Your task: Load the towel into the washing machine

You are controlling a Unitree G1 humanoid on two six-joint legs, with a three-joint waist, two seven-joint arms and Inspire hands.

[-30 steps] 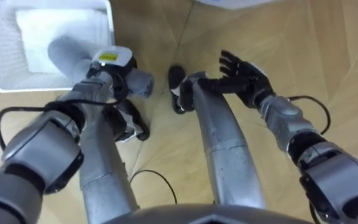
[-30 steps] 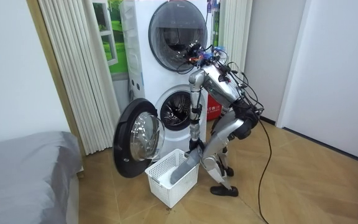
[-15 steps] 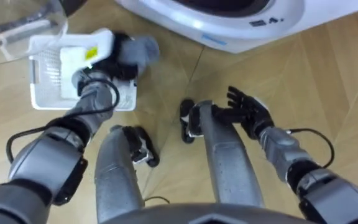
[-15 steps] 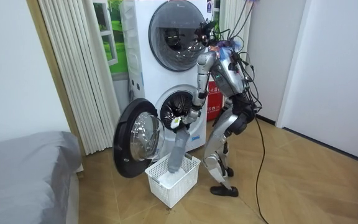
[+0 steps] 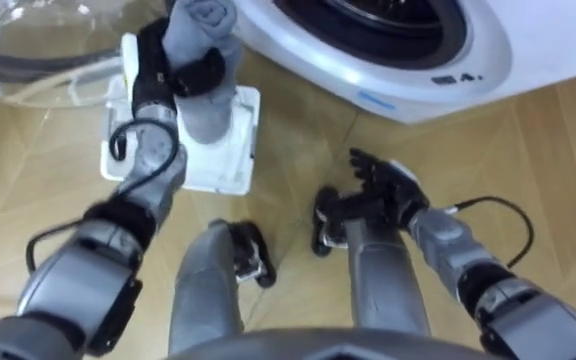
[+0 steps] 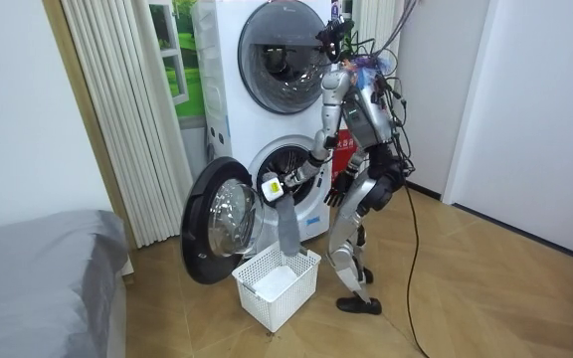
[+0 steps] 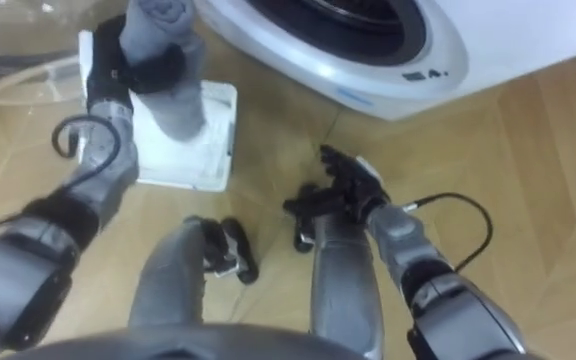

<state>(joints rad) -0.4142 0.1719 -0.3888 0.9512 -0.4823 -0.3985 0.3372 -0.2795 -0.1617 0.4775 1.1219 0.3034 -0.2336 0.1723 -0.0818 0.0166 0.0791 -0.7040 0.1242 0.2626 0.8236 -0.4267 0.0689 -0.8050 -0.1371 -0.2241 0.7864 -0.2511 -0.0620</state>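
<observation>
A grey towel point(image 5: 202, 70) point(image 7: 168, 70) hangs from my left hand point(image 5: 173, 62) point(image 7: 133, 62), whose fingers are curled round its upper part. In the room view the grey towel point(image 6: 286, 224) dangles in a long strip above the white basket point(image 6: 277, 288), in front of the lower washing machine's open drum point(image 6: 285, 177). The drum's rim point(image 5: 388, 40) shows at the top of the eye views, to the right of the towel. My right hand point(image 5: 388, 190) point(image 7: 353, 185) hangs at my right side above the floor, fingers spread and holding nothing.
The round glass door point(image 6: 222, 224) point(image 5: 28, 45) stands open at my left, beside the basket point(image 5: 238, 160), which holds a white cloth point(image 6: 272, 281). A second machine point(image 6: 277, 50) is stacked above. A grey bed point(image 6: 38, 278) lies at the room view's left. Wooden floor point(image 6: 485, 288) lies open to the room view's right.
I have straightened up from bending over the basket. My left hand has lifted the towel out of the basket, up towards the drum opening. The right hand has risen a little too.
</observation>
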